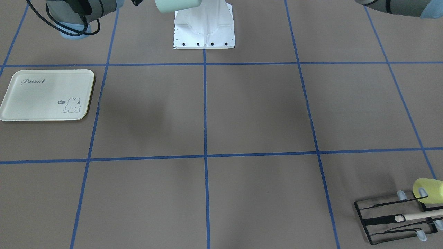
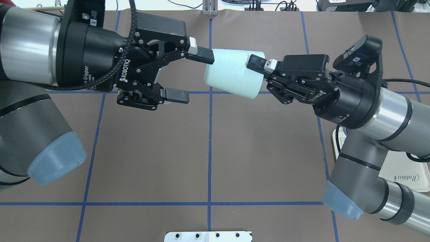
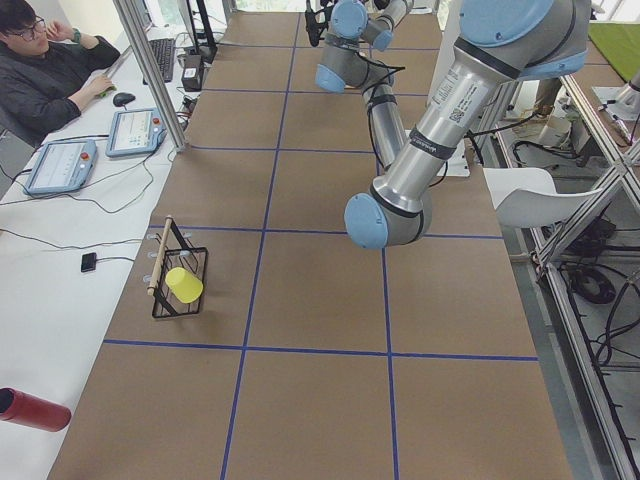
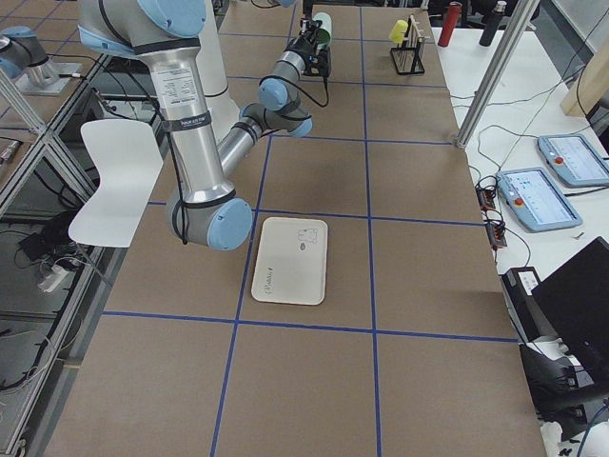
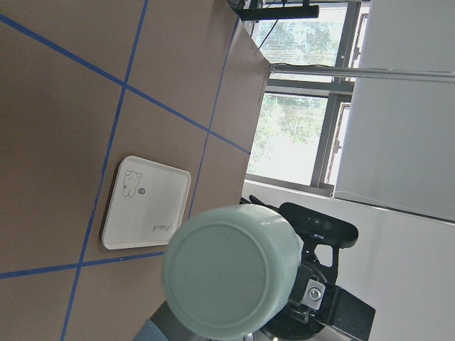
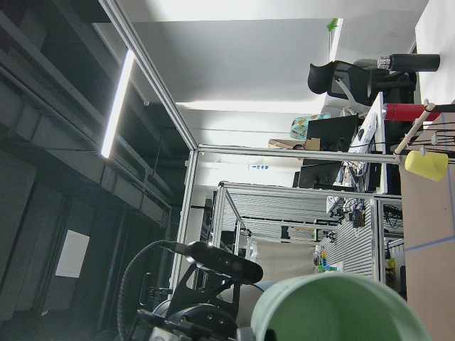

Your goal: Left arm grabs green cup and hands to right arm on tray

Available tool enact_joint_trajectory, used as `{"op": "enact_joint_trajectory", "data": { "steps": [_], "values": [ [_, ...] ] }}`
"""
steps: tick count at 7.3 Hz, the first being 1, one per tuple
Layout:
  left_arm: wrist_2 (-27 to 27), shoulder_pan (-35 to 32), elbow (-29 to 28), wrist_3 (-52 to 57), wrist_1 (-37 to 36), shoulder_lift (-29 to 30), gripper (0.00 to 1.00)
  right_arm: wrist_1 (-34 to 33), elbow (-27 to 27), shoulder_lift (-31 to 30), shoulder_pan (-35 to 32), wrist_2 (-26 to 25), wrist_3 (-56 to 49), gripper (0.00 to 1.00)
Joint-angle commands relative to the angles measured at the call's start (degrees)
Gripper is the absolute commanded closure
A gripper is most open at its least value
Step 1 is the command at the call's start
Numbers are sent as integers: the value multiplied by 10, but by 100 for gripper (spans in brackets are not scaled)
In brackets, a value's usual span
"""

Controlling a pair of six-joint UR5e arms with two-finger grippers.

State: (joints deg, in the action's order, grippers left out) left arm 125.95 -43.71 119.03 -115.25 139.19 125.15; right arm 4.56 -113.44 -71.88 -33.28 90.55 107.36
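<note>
Midair, the green cup (image 2: 231, 72) lay sideways, axis nine-to-three, its rim pinched by the right gripper (image 2: 260, 70). The left gripper (image 2: 188, 75) gaped wide at nine o'clock, and the tray (image 2: 403, 168) sat toward five.

table (image 1: 256, 110): brown, blue-taped grid | tray (image 1: 46, 95): flat on it, well out to the right of the right gripper (image 2: 256, 76); black wire rack (image 1: 379, 220): well apart from the left gripper (image 2: 190, 75), leftward; white base plate (image 1: 204, 33): behind both claws

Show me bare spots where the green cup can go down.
The tray is wholly bare. The table squares between it and the black wire rack are free too. Only the rack corner, with the yellow cup, is crowded.
</note>
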Motion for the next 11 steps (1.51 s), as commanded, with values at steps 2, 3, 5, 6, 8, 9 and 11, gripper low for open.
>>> {"op": "enact_joint_trajectory", "data": {
  "steps": [2, 3, 5, 6, 8, 9, 11],
  "values": [
    [0, -45, -8, 125, -4, -68, 0, -170, 1, -7, -117, 116, -1, 100],
    [1, -67, -10, 197, -31, -96, 0, -241, 2, -8, -168, 173, -4, 100],
    [-2, -84, -9, 381, -159, -126, 0, -404, 2, -12, -257, 303, -116, 100],
    [-7, -93, -10, 465, -196, -148, 0, -445, 4, -38, -282, 330, -175, 100],
    [-7, -151, -10, 677, -315, -197, 0, -539, 14, -74, -356, 414, -324, 100],
    [-7, -190, -10, 791, -387, -220, 0, -596, 18, -82, -391, 442, -407, 100],
    [-4, -260, -10, 981, -494, -267, 0, -698, 18, -98, -426, 449, -561, 100]
  ]
}}
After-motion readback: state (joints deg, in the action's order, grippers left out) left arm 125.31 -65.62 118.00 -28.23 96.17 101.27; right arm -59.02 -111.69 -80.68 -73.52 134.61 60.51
